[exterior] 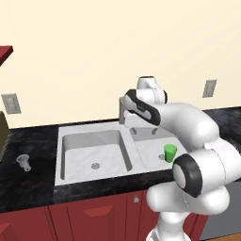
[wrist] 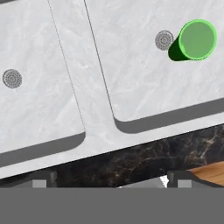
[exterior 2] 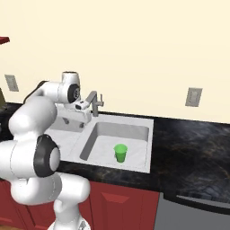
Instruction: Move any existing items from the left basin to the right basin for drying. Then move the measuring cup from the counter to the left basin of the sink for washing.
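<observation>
The green tumbler point(exterior: 170, 152) point(exterior 2: 120, 152) point(wrist: 197, 39) stands upright in the right basin point(exterior: 149, 157) point(exterior 2: 132, 134) point(wrist: 144, 83), beside its drain. The left basin point(exterior: 94, 148) point(exterior 2: 67, 137) point(wrist: 35, 105) holds nothing. Left of the sink point(exterior: 59, 155), the tiny translucent measuring cup point(exterior: 23, 162) stands on the black counter point(exterior: 28, 186). My gripper point(exterior: 143, 130) point(exterior 2: 74, 121) point(wrist: 111, 181) hangs open high over the sink's divider and front rim, pointing down, with nothing between its fingers.
The grey faucet point(exterior: 121, 112) point(exterior 2: 93, 101) rises behind the divider, close to my hand. Wall outlets point(exterior: 11, 103) point(exterior 2: 193, 97) sit above the counter point(exterior 2: 188, 139). Red cabinets point(exterior: 94, 216) run below, and a dark object point(exterior: 2, 129) stands at the far left.
</observation>
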Tool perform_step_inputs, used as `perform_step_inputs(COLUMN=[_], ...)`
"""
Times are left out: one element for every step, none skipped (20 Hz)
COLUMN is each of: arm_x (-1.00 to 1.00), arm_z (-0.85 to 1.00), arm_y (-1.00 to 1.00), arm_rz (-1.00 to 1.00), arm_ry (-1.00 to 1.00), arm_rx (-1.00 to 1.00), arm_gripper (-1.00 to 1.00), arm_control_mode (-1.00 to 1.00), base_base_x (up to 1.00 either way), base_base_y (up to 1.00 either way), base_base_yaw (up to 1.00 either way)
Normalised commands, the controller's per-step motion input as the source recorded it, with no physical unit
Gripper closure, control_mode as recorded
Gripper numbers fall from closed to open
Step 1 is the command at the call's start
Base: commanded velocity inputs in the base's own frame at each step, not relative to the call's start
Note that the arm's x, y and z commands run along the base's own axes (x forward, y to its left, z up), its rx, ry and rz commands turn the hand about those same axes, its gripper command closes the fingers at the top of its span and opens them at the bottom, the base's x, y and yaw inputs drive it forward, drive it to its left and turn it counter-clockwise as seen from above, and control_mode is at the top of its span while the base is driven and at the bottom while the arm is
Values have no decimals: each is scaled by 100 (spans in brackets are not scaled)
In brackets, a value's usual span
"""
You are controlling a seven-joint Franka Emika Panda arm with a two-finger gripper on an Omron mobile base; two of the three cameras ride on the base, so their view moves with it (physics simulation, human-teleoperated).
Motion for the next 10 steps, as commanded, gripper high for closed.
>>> perform_step_inputs(arm_x=[-12, -11, -11, -10, -2, 0, 0, 0, 0, 0], arm_z=[0, 0, 0, 0, 0, 0, 0, 0, 0, 0], arm_y=[57, 56, 54, 53, 61, 68, 70, 70, 66, 63], arm_rz=[-8, -7, -6, -5, -5, -4, -4, -4, -3, -2], arm_ry=[0, 1, 0, 1, 1, 2, 3, 1, 0, 0], arm_rx=[-3, -2, -2, -2, -3, -5, -5, -6, -6, -6], arm_gripper=[-100, -100, -100, -100, -100, -100, -100, -100, -100, -100], arm_control_mode=[-100, -100, -100, -100, -100, -100, -100, -100, -100, -100], base_base_x=[0, 0, 0, 0, 0, 0, 0, 0, 0, 0], base_base_y=[0, 0, 0, 0, 0, 0, 0, 0, 0, 0], base_base_yaw=[0, 0, 0, 0, 0, 0, 0, 0, 0, 0])
